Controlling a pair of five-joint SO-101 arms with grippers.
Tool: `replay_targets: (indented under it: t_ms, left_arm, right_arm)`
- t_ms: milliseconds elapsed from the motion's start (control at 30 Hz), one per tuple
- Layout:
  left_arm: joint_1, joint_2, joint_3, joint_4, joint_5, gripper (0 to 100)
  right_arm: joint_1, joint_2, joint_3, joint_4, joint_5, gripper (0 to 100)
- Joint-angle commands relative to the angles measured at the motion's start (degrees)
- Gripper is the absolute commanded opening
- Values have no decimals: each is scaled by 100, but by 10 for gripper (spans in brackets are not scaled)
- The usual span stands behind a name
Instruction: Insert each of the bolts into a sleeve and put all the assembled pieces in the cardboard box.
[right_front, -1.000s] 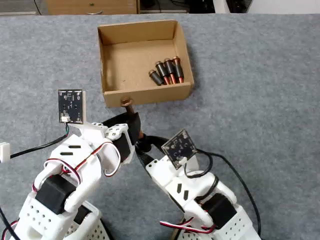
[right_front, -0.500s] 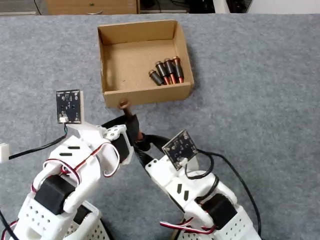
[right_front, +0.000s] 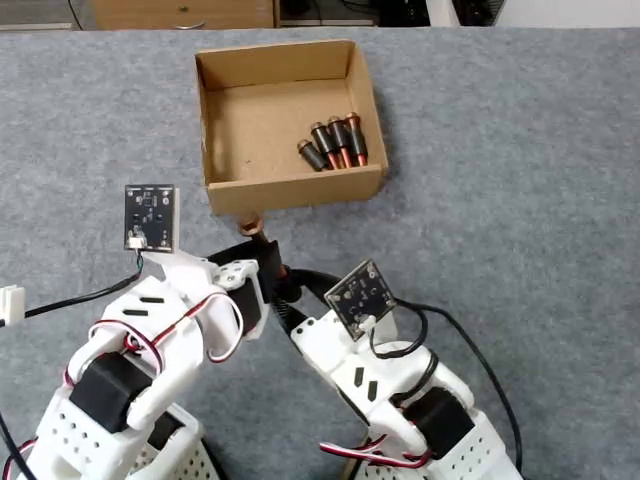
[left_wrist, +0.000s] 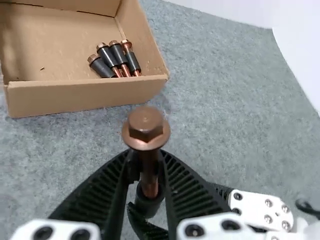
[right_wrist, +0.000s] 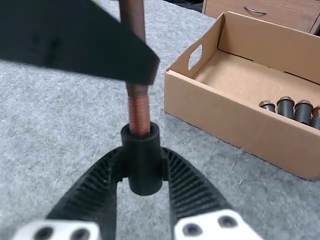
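Holding the middle of the scene, the left tool (left_wrist: 146, 159) has its two black ribbed jaws closed on the shank of a copper-coloured bolt (left_wrist: 146, 131). We see its hexagonal flanged head standing clear above the jaw tips. The bolt is tilted, with its head towards the cardboard box (right_front: 290, 190) and just short of the box's near wall.

The right tool (right_wrist: 142, 162) is closed around a short black sleeve (right_wrist: 142, 147), gripping it on both sides and holding it upright. The threaded end of the bolt enters the sleeve's open top. Most of the shank is exposed above the sleeve, so the head sits well apart from the sleeve's rim. From above, we find the two tools meeting tip to tip above the grey worktop (right_front: 500, 200), just in front of the box. The sleeve lies below the bolt, on the side away from the box.

The box stands open at the top, near the far edge of the worktop. Inside it we count four assembled pieces (right_front: 335, 143), each a dark sleeve with a copper bolt through it. They lie side by side and touching, in the corner nearest the right arm's side, against the near wall. The floor of the box beside them is bare cardboard.
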Motion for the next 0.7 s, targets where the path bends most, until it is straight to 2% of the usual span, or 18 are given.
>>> replay_targets:
  t_ms: [0,433,600,667]
  left_arm:
    - [255,-40,-299,35,-325,19]
    - [440,-31,-255,220,-448,30]
    - [440,-31,-246,229,-448,154]
    - [440,-31,-246,229,-448,174]
  right_arm:
    - [22,-875,-277,-18,26,1]
    - [13,-875,-242,185,26,1]
    - [13,-875,-242,185,26,1]
    - [13,-875,-242,185,26,1]
